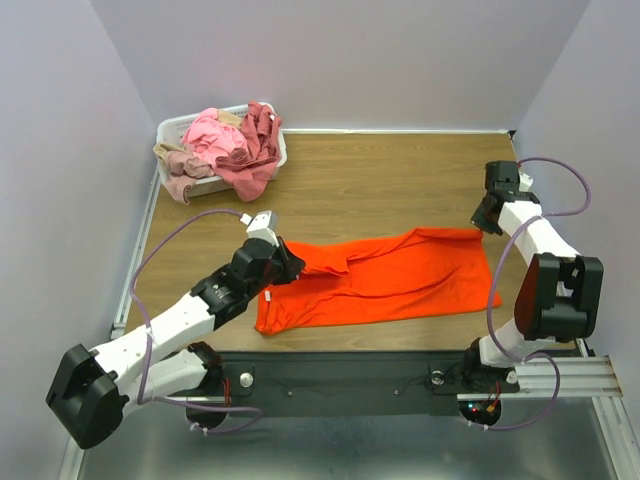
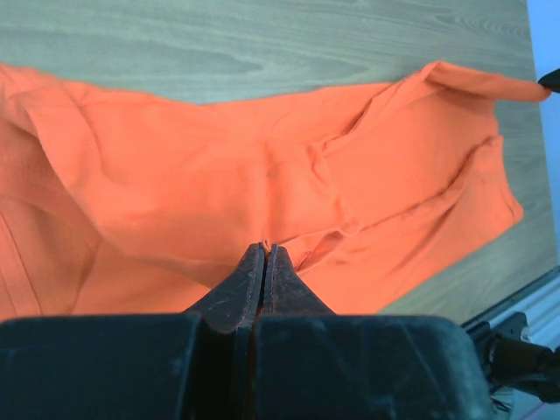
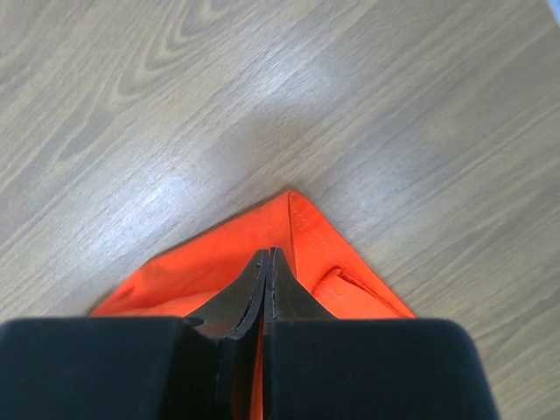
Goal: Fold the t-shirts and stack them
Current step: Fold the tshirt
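The bright orange t-shirt (image 1: 385,280) lies stretched across the wooden table. My left gripper (image 1: 290,262) is shut on its left upper edge; in the left wrist view the closed tips (image 2: 265,249) pinch a fold of orange cloth (image 2: 219,175). My right gripper (image 1: 484,222) is shut on the shirt's far right corner; in the right wrist view the tips (image 3: 267,255) pinch that orange corner (image 3: 306,232). The pink (image 1: 210,135), rose-maroon (image 1: 255,160) and beige (image 1: 175,158) shirts lie heaped in the basket.
A white lattice basket (image 1: 175,125) stands at the table's back left corner, with shirts spilling over its front. Bare wood (image 1: 400,180) lies behind the orange shirt. A black rail (image 1: 340,375) runs along the near edge. Walls close in left, back and right.
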`<state>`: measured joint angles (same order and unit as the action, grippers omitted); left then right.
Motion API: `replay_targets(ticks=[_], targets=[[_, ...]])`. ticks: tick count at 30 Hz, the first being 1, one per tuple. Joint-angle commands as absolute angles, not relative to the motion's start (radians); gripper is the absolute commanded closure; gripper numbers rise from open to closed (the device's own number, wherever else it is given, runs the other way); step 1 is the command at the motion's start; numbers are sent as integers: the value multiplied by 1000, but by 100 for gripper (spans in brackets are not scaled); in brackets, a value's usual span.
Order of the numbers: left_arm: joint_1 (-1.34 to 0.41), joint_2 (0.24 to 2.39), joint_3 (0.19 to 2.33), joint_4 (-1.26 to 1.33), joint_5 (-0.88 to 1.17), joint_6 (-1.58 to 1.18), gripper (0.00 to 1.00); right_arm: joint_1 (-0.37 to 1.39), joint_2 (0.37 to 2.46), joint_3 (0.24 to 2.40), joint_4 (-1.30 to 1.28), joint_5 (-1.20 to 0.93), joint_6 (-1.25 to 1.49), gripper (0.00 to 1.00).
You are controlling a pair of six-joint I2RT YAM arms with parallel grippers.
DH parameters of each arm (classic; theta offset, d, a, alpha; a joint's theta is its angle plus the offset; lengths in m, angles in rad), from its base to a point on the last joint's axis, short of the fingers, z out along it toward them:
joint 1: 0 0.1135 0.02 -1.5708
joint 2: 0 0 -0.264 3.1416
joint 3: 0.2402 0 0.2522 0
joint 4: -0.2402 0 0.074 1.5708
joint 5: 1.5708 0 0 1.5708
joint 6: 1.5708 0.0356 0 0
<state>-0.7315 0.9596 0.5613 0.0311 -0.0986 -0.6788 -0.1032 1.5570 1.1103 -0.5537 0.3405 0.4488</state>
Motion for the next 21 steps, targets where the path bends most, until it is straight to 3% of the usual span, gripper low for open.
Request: replay_targets(ticks=[1, 21], targets=[[-749, 891, 491, 55, -100, -745, 100, -107, 1499, 1097, -574, 443, 472, 100], [-758, 601, 368, -150, -121, -828, 100, -132, 1465, 1042, -587, 416, 471, 100]])
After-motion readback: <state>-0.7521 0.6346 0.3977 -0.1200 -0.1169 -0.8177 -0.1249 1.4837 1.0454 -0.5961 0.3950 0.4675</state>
